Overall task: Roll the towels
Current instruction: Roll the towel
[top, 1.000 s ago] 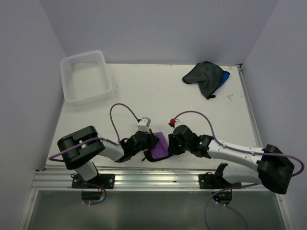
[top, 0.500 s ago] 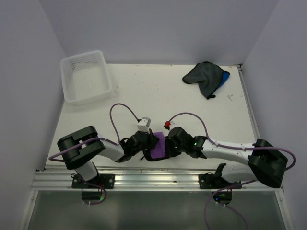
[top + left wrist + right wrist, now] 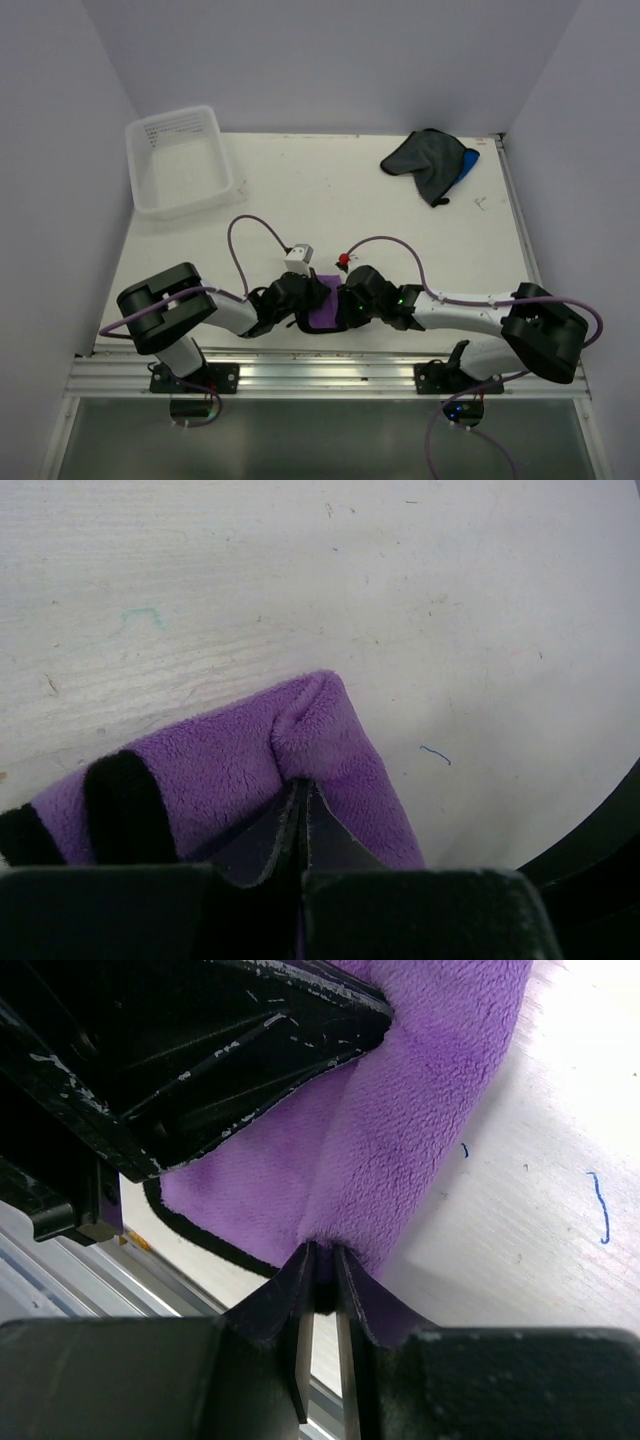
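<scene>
The left arm lies low and folded, its forearm reaching in from the left of the purple towel. The left gripper has its jaws pressed together, pinching a fold near the towel's middle. The right arm lies low and folded, reaching in from the right of the towel. The right gripper stands with its jaws almost closed, nipping a fold on the towel's right side. The two grippers face each other across the towel, close together.
</scene>
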`<move>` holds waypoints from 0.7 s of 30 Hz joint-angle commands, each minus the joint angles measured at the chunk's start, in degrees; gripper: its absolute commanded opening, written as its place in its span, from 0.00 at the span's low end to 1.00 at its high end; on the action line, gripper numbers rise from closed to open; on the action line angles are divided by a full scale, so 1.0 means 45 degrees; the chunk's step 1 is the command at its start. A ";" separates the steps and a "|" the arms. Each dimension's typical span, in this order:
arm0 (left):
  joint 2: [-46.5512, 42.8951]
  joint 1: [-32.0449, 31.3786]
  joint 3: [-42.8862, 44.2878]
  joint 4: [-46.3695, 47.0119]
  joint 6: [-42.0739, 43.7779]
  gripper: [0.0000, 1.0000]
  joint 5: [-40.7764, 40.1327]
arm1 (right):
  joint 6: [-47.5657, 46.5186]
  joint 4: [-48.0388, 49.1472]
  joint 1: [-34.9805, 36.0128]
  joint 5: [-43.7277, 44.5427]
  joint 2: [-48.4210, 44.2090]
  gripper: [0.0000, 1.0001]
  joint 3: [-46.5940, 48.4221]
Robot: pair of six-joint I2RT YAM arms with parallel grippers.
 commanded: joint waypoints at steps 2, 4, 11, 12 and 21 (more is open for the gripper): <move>-0.0190 0.0087 0.0029 -0.1051 -0.0204 0.00 0.0376 | 0.0110 0.0097 0.0075 0.0115 0.0308 0.22 -0.0356; -0.0132 0.0087 0.0029 -0.0973 -0.0379 0.00 0.0512 | 0.0129 0.0058 0.0075 0.0134 0.0269 0.25 -0.0298; 0.0571 0.0457 -0.0595 0.0354 -0.1024 0.00 0.1450 | 0.0188 -0.0254 0.0075 0.0154 -0.0121 0.40 0.0112; 0.0591 0.0439 -0.0634 0.0413 -0.1025 0.00 0.1451 | 0.0227 -0.0255 0.0075 0.0173 -0.0218 0.40 0.0132; 0.0591 0.0556 -0.0654 0.0277 -0.0907 0.00 0.1412 | 0.0598 -0.0977 0.0017 0.0895 -0.2092 0.44 0.0191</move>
